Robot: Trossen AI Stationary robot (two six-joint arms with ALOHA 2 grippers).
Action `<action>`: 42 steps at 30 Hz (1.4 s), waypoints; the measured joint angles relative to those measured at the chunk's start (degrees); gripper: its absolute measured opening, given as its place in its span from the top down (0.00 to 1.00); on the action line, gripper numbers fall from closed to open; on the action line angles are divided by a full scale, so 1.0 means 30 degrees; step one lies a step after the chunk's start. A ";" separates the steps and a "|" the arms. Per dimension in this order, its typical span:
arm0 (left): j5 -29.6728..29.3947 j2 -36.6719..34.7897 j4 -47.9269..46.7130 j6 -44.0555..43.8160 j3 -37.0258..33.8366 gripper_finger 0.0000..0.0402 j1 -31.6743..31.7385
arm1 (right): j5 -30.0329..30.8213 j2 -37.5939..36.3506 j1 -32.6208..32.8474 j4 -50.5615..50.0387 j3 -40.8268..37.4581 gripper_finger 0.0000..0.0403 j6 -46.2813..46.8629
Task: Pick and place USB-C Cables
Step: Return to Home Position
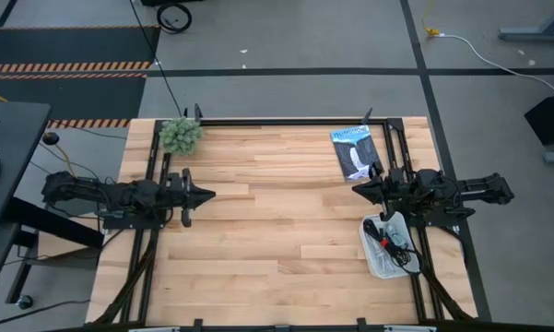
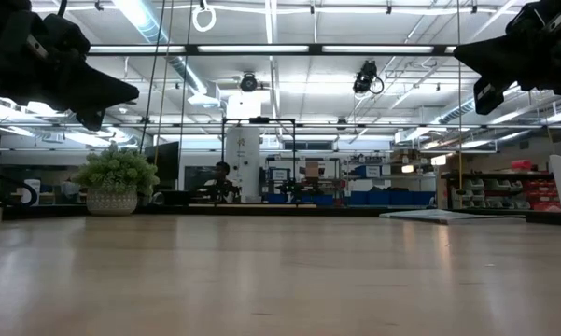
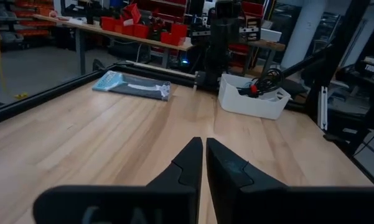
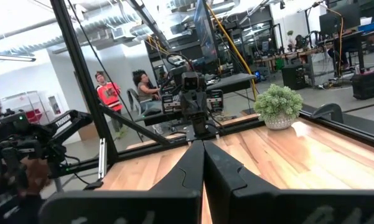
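The USB-C cables lie as a dark tangle with a red spot inside the white tray near the table's right edge; in the left wrist view the cables poke above the tray's wall. My left gripper hovers shut above the table's left side. My right gripper hovers shut just beyond the tray's far end, pointing toward the table's left. Each wrist view shows its own gripper, left and right, shut with nothing between the fingers.
A dark blue printed flat packet lies near the table's far right corner. A small potted plant stands at the far left corner. A black frame rail runs along the table's far edge. Bare wood spans the middle. People stand beyond the table.
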 joint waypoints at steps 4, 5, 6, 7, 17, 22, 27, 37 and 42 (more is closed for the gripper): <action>0.0007 0.0000 0.0011 0.0002 0.0000 0.94 0.0000 | -0.0002 0.0000 -0.0002 0.0000 0.0000 0.97 0.0000; 0.0007 0.0000 0.0015 0.0006 0.0000 0.94 0.0000 | -0.0002 0.0000 -0.0001 0.0000 0.0000 0.97 0.0000; 0.0007 0.0000 0.0015 0.0007 0.0000 0.94 0.0000 | -0.0002 0.0000 0.0004 0.0000 0.0000 0.97 0.0000; 0.0007 0.0000 0.0022 0.0007 0.0000 0.94 0.0002 | -0.0002 0.0000 0.0002 0.0000 0.0000 0.97 0.0000; 0.0007 0.0000 0.0051 0.0044 0.0000 0.93 0.0000 | -0.0002 0.0000 0.0003 0.0000 0.0000 0.97 0.0000; 0.0007 0.0000 0.0051 0.0044 0.0000 0.94 0.0000 | -0.0002 0.0000 0.0000 0.0000 0.0000 0.97 0.0000; 0.0014 0.0000 0.0051 0.0048 0.0000 0.94 0.0000 | -0.0002 0.0000 -0.0002 0.0000 0.0000 0.97 0.0000; 0.0014 0.0000 0.0051 0.0044 0.0000 0.94 0.0002 | -0.0002 0.0000 0.0003 -0.0003 0.0000 0.97 0.0000; 0.0015 0.0000 0.0051 0.0044 0.0000 0.94 0.0006 | -0.0002 0.0000 0.0004 -0.0002 0.0000 0.97 0.0000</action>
